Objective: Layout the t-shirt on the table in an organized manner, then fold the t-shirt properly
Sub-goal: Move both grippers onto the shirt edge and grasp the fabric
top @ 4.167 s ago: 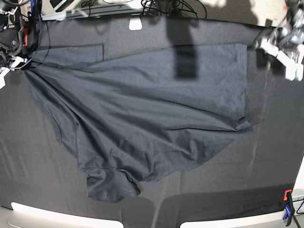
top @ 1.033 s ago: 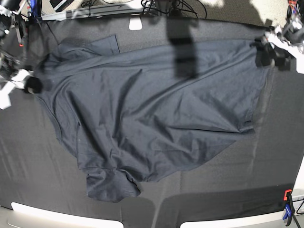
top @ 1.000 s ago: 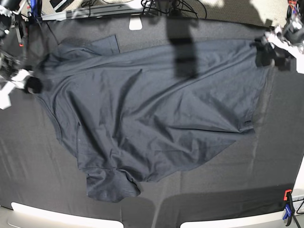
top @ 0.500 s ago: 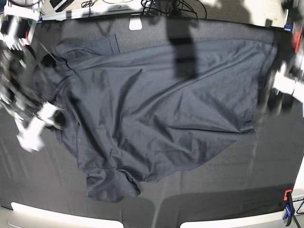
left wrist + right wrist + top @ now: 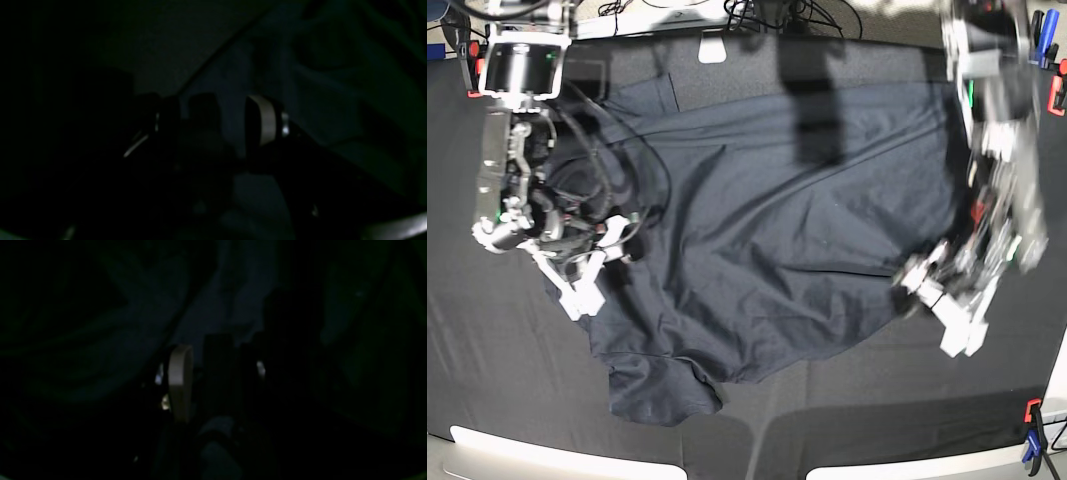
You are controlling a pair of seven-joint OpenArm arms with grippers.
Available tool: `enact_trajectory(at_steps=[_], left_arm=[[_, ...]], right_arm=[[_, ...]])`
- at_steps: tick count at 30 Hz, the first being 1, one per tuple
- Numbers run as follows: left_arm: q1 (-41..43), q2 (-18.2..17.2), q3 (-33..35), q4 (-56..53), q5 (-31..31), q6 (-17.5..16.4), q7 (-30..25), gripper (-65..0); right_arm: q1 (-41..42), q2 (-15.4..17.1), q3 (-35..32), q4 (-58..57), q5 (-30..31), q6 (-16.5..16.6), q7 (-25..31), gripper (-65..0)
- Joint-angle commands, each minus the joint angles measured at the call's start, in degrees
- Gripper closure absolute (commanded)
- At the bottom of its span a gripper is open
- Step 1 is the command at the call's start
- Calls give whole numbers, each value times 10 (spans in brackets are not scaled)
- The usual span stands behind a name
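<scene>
The dark navy-grey t-shirt (image 5: 767,240) lies spread and wrinkled across the black table (image 5: 877,420), one sleeve bunched at the near left. In the base view my right gripper (image 5: 607,250) hangs low over the shirt's left edge. My left gripper (image 5: 924,290) is at the shirt's right hem. Both wrist views are very dark. In the left wrist view the left gripper (image 5: 215,118) has its fingers apart over cloth (image 5: 333,100). In the right wrist view the right gripper (image 5: 220,373) also stands apart above folds of the shirt (image 5: 213,310). Neither holds anything that I can make out.
A red and blue clamp (image 5: 1032,435) grips the near right table corner, and a red clamp (image 5: 1057,95) the far right edge. A small white object (image 5: 712,48) and tangled cables (image 5: 767,12) lie along the back. Pale panels (image 5: 527,455) line the front edge.
Both arms have swung from the far corners down to the shirt's left edge and right hem. The shirt's far edge, pulled wider earlier, now lies loose on the table.
</scene>
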Motion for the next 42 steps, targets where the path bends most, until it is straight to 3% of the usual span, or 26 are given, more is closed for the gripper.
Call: enact_trajectory(at_steps=[1, 7, 12, 14, 16, 17, 19, 23, 30, 36, 42], left_arm=[[-31, -6, 5, -21, 3, -2, -18, -292], [-107, -6, 12, -182, 73, -3, -72, -292], [-131, -6, 12, -256, 88, -4, -96, -286], [-129, -6, 12, -257, 88, -22, -89, -229], [-129, -6, 12, -256, 77, -80, -61, -98], [-129, -6, 12, -254, 50, -108, -35, -26], [-127, -6, 12, -243, -27, -140, 18, 0], [-110, -6, 12, -182, -156, -140, 93, 0], [-34, -5, 12, -13, -280, -140, 179, 0], [66, 25, 12, 104, -405, -140, 315, 0], [151, 76, 12, 120, -448, -140, 327, 0]], right_arm=[[13, 5, 2, 10, 6, 1, 5, -226], [13, 1, 2, 10, 6, 1, 5, -226], [13, 2, 2, 10, 6, 1, 5, -226], [13, 2, 2, 10, 6, 1, 7, -226], [13, 2, 2, 10, 6, 1, 10, -226], [13, 2, 2, 10, 6, 1, 10, -226], [13, 2, 2, 10, 6, 1, 10, -226], [13, 2, 2, 10, 6, 1, 11, -226], [13, 2, 2, 10, 6, 1, 11, -226], [13, 2, 2, 10, 6, 1, 11, -226], [13, 2, 2, 10, 6, 1, 11, -226]])
